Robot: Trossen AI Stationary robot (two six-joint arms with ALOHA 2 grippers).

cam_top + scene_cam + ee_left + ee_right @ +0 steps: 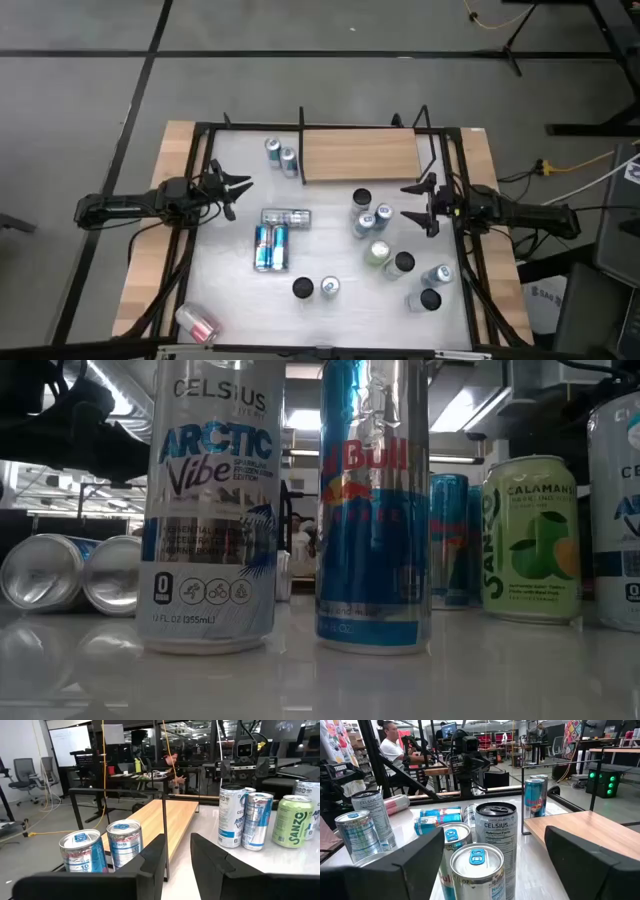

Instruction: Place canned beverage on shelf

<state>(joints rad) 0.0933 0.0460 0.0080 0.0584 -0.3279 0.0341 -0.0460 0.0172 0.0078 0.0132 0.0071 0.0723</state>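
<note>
The shelf (pixel 360 155), a light-brown board with thin black uprights, stands at the table's far middle; no cans stand on it. It also shows in the left wrist view (pixel 165 817). My left gripper (pixel 240 185) is slightly open and empty at the table's left side, and shows slightly open in its wrist view (pixel 177 855). My right gripper (pixel 408 200) is wide open at the right side, just right of a cluster of three upright cans (pixel 368 212). In the right wrist view (pixel 494 832) a black-topped Celsius can (pixel 495 827) and a blue-topped can (pixel 477 865) stand just ahead of the fingers, untouched.
Two upright cans (pixel 281 154) stand left of the shelf. Several cans lie on their sides at the middle (pixel 275 235). More upright cans stand near the front (pixel 315 288) and at the right (pixel 415 275). A pink can (pixel 197 322) lies at the front left.
</note>
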